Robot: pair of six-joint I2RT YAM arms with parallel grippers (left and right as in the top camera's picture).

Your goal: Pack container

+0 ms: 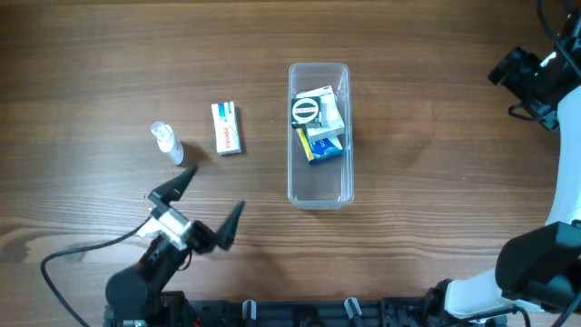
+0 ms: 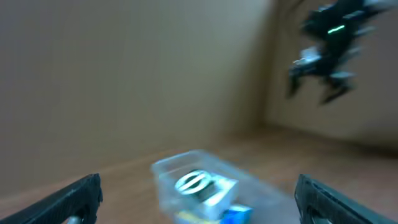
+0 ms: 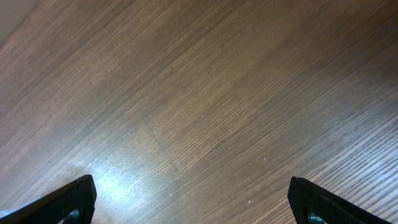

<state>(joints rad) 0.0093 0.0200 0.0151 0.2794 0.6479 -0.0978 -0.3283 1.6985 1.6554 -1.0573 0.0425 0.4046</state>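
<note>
The clear plastic container (image 1: 319,186) stands near the middle of the table and holds a round black-and-white item, a white box and a blue and yellow box. It shows blurred in the left wrist view (image 2: 165,171). A white and blue box (image 1: 226,128) and a small clear bottle (image 1: 167,143) lie to its left. My left gripper (image 1: 207,202) is open and empty, near the front edge below the bottle; its fingers show in the left wrist view (image 2: 199,202). My right gripper (image 1: 526,77) is at the far right edge, open and empty over bare wood (image 3: 199,202).
The table is brown wood (image 1: 436,163). A black cable (image 1: 68,254) runs from the left arm along the front left. The right arm's white base (image 1: 545,263) stands at the front right corner.
</note>
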